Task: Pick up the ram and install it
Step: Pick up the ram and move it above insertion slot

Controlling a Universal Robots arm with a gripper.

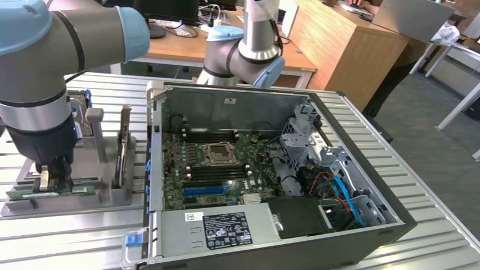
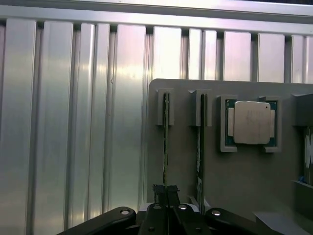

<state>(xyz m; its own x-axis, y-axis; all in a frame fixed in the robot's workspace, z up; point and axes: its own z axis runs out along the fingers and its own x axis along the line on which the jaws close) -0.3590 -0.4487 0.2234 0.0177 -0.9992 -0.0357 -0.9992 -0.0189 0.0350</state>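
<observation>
Standing edgewise in the grey holder (image 2: 234, 186) so its thin top can be gripped, the ram (image 2: 166, 132) sits directly under the pincer (image 2: 165, 188), closed almost fully onto it.

Exterior: set high and back, looking down slantwise over table (image 1: 75, 233), open computer case (image 1: 225, 109) and grey holder (image 1: 112, 196). Wrist: close above, facing straight down past the hand (image 2: 165, 189). Shared: holder, the ram (image 2: 166, 127), table.

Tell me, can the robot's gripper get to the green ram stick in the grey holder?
Yes, it seems so. The gripper is down over the grey holder and looks shut on the thin edge of the ram, with nothing in between. The second stick beside it stands clear.
</observation>
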